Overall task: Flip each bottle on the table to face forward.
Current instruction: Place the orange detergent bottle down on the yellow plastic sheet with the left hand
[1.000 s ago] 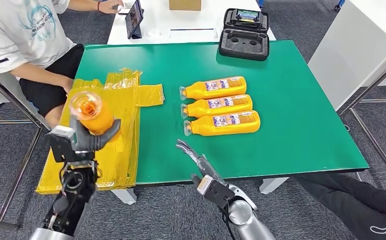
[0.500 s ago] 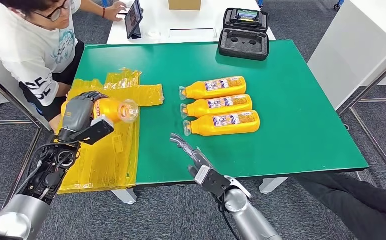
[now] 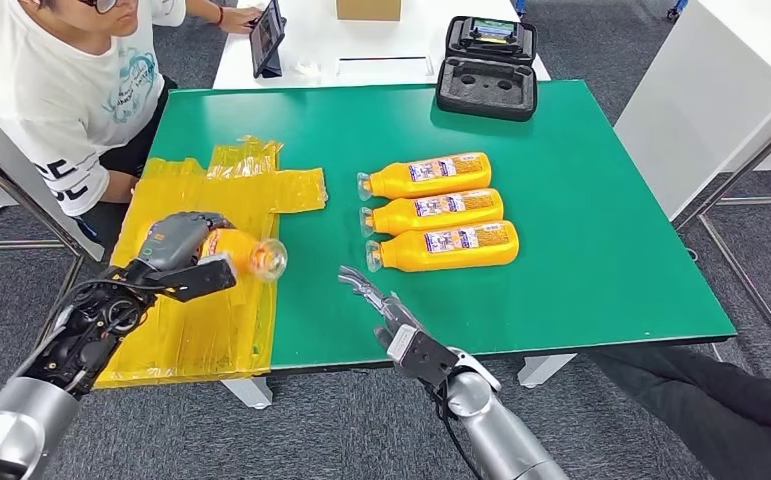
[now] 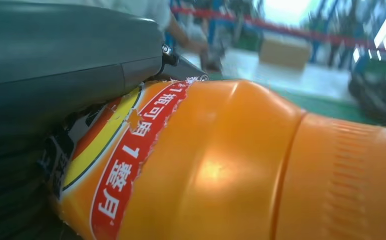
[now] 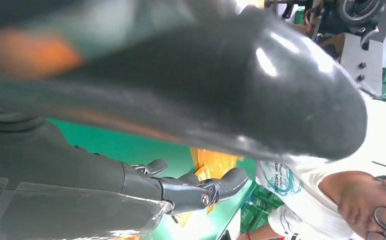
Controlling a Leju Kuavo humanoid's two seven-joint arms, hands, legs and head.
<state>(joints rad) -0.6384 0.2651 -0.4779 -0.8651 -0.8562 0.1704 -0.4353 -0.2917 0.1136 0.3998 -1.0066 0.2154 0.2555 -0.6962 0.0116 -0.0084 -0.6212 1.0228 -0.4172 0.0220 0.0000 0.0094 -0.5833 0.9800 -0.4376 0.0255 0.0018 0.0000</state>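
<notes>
We hold an orange bottle (image 3: 233, 249) in our left hand (image 3: 176, 241), lying on its side above the yellow plastic sheet (image 3: 223, 190) at the tabletop's (image 3: 601, 200) left edge, its clear cap end aimed toward the middle of the tabletop. The fingers wrap the bottle's body near its base, which leaves the neck free and, we judge, lets us turn it so the label comes up before we lay it down. In the left wrist view the label (image 4: 130, 155) is red, yellow and white, torn along one edge, with Chinese print; we can read "1", "可用" and "月", the rest being too partial to trust.

Three more orange bottles (image 3: 431, 212) lie side by side near the tabletop's centre, caps toward the left edge and their blue-and-white labels facing up; the print there is too small to read. They look already turned, so the held bottle probably belongs in line with them.

Our right hand (image 3: 381, 305) hovers over the near edge, empty, with fingers spread apart, likely waiting to steady or take the bottle. A black foam-lined case (image 3: 488, 92) sits at the far edge, and a person (image 3: 71, 90) sits by the far left corner.
</notes>
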